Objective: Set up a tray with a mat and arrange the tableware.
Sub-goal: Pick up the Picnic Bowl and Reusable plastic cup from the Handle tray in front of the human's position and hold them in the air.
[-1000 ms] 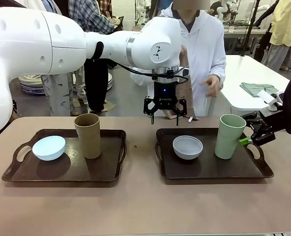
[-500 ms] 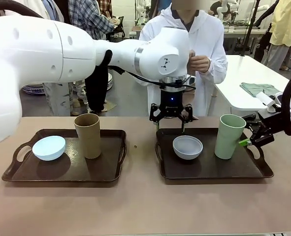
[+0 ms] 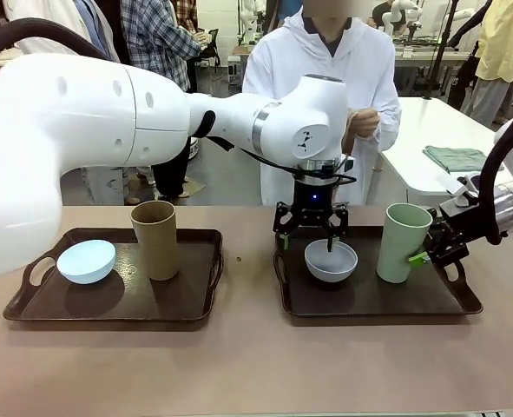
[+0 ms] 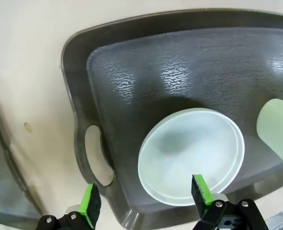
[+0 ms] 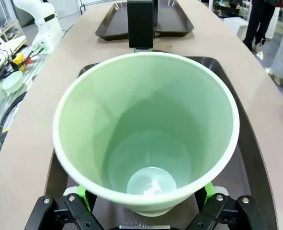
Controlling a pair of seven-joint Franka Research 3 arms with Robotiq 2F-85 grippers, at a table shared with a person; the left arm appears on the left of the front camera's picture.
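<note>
The jaws of the left gripper (image 3: 306, 244) are spread over the grey-white bowl (image 3: 332, 263) in the right-hand tray (image 3: 369, 300). The green cup (image 3: 402, 243) is stood between the spread jaws of the right gripper (image 5: 147, 196). Its pads (image 5: 209, 188) are mostly hidden, so touching cannot be told.

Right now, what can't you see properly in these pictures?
- Right wrist view: the pale green cup covers where the right jaws flank it, so touching cannot be told.
- Left wrist view: that cup is cut off by the right edge.
- Front view: the left jaws hide part of the far rim of the greyish white bowl.
</note>
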